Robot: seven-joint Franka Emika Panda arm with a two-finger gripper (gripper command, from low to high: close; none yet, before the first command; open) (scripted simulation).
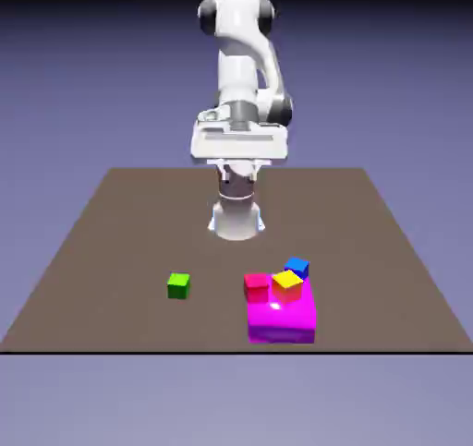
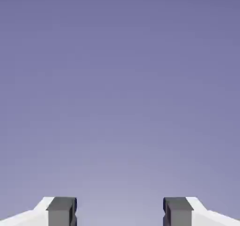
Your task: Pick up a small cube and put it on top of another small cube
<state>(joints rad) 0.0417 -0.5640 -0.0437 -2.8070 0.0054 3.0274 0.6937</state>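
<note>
The fingers (image 2: 61, 211) stood wide apart with nothing between them. The green cube (image 1: 178, 285) and yellow cube (image 1: 287, 285) lay well away from them on the table (image 1: 111, 241).

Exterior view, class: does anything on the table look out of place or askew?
Yes. The yellow cube sits on the magenta block rather than on the table, turned askew to the block's edges. The green cube stands alone, apart.

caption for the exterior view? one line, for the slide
Start pose: arm folded upright near the middle of the table, green cube alone, yellow cube atop the magenta block.
</note>
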